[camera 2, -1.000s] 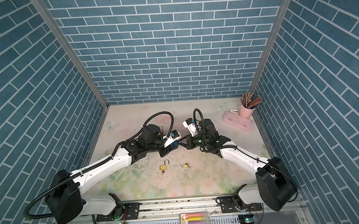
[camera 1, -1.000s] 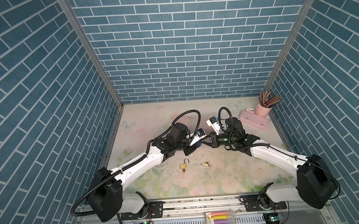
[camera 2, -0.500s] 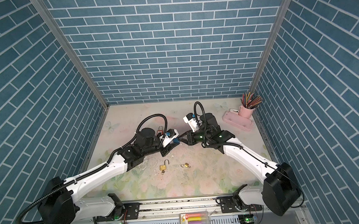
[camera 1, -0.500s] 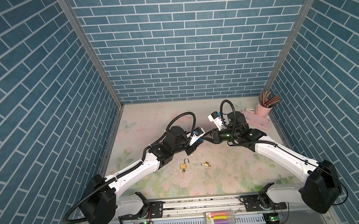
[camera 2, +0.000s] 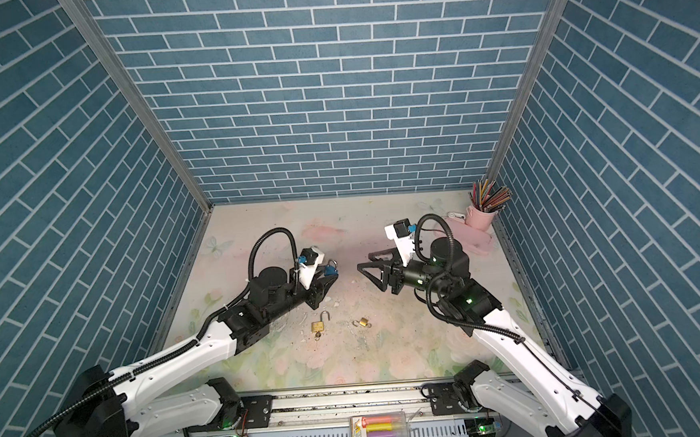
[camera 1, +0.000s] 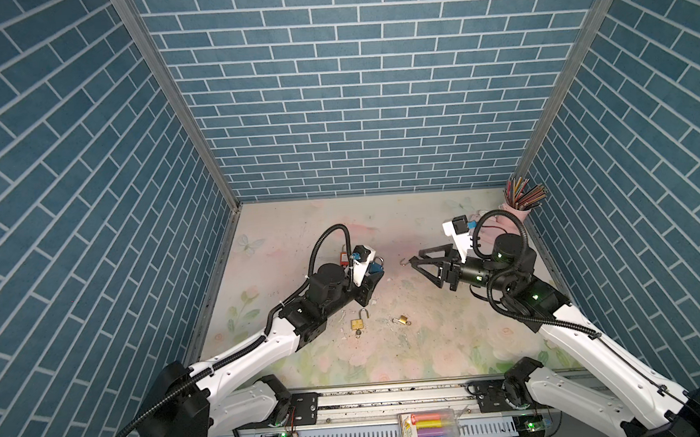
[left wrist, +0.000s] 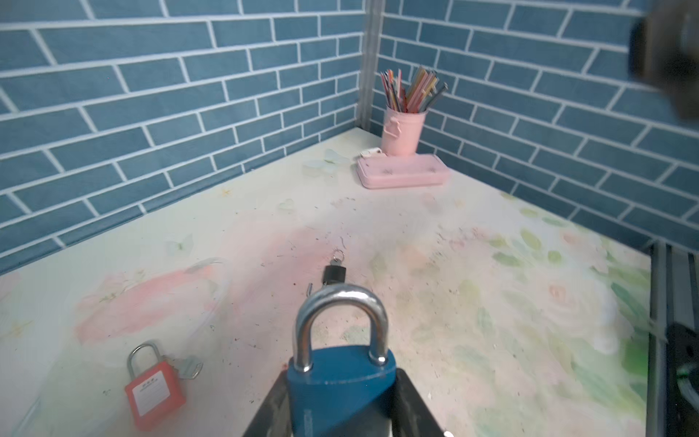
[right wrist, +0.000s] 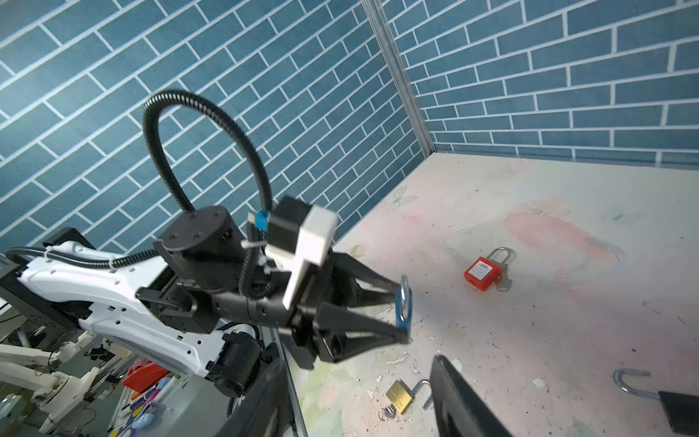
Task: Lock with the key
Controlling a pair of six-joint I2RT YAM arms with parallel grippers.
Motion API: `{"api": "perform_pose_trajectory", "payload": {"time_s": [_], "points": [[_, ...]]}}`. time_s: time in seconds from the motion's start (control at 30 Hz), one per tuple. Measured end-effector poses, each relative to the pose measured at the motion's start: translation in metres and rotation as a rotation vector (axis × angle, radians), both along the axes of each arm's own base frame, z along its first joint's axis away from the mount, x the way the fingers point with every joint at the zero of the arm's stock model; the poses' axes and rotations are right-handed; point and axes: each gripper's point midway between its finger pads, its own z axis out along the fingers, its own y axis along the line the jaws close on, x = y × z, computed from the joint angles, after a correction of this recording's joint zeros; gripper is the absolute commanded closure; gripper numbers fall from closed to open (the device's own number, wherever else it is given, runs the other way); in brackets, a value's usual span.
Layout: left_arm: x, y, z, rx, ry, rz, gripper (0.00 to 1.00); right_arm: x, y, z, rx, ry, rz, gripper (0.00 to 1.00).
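Left gripper [right wrist: 404, 314] clamps the blue padlock [left wrist: 340, 382] by its body, off the table [left wrist: 491, 265], shackle [left wrist: 340, 302] pointing out and seated — likely so you can reach it. Right gripper [camera 1: 416, 256] faces it, jaws apart, empty, near but not touching. Its key — not visible.

We see walls [camera 1: 353, 102] in a blue brick pattern with white joints. The surface [camera 1: 389, 350] bears a pale floral print, pink and green, with faint butterflies. The blue padlock [left wrist: 340, 382] has a silver shackle, and the red padlock [left wrist: 155, 393] carries a white label. The larger brass padlock [camera 1: 357, 323] and the smaller brass padlock [camera 1: 403, 319] look golden. A small black piece [left wrist: 334, 273], perhaps a lock, shows a silver hook. The pink cup [left wrist: 401, 130] holds many-coloured pencils [left wrist: 410, 89] beside a pink case [left wrist: 403, 176].
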Motion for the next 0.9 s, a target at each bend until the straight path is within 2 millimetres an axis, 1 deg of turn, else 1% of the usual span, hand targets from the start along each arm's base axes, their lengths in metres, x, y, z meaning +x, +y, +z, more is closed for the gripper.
{"api": "perform_pose_trajectory", "payload": {"time_s": [0.1, 0.17, 0.23, 0.3, 0.37, 0.43, 0.47, 0.5, 0.57, 0.67, 0.77, 0.9], "points": [[0.012, 0.014, 0.004, -0.165, 0.138, 0.146, 1.00, 0.000, 0.000, -0.030, -0.023, 0.022, -0.022, 0.45], [0.022, 0.027, 0.004, -0.293, 0.243, 0.241, 1.00, -0.003, 0.005, -0.047, -0.039, 0.034, -0.022, 0.46], [0.031, 0.044, -0.001, -0.447, 0.356, 0.332, 1.00, -0.006, 0.014, -0.057, -0.048, 0.034, -0.013, 0.47], [0.034, 0.063, -0.018, -0.590, 0.472, 0.421, 1.00, -0.009, 0.027, -0.063, -0.053, 0.025, 0.001, 0.47], [0.031, 0.077, -0.045, -0.697, 0.594, 0.502, 1.00, -0.008, 0.041, -0.069, -0.058, 0.016, 0.010, 0.49], [0.025, 0.084, -0.068, -0.758, 0.703, 0.560, 1.00, -0.006, 0.054, -0.080, -0.075, 0.020, 0.021, 0.51], [0.022, 0.085, -0.077, -0.785, 0.751, 0.584, 1.00, -0.005, 0.061, -0.086, -0.085, 0.026, 0.027, 0.52], [0.019, 0.086, -0.081, -0.808, 0.788, 0.598, 1.00, -0.003, 0.068, -0.093, -0.097, 0.034, 0.033, 0.52], [0.018, 0.085, -0.080, -0.854, 0.825, 0.610, 1.00, 0.002, 0.081, -0.106, -0.119, 0.052, 0.042, 0.53], [0.018, 0.087, -0.069, -0.923, 0.843, 0.610, 1.00, 0.011, 0.098, -0.118, -0.136, 0.067, 0.054, 0.56], [0.018, 0.089, -0.063, -0.965, 0.853, 0.611, 1.00, 0.021, 0.113, -0.121, -0.133, 0.068, 0.065, 0.59], [0.018, 0.091, -0.064, -0.987, 0.868, 0.626, 1.00, 0.032, 0.130, -0.120, -0.119, 0.063, 0.078, 0.63]]}}
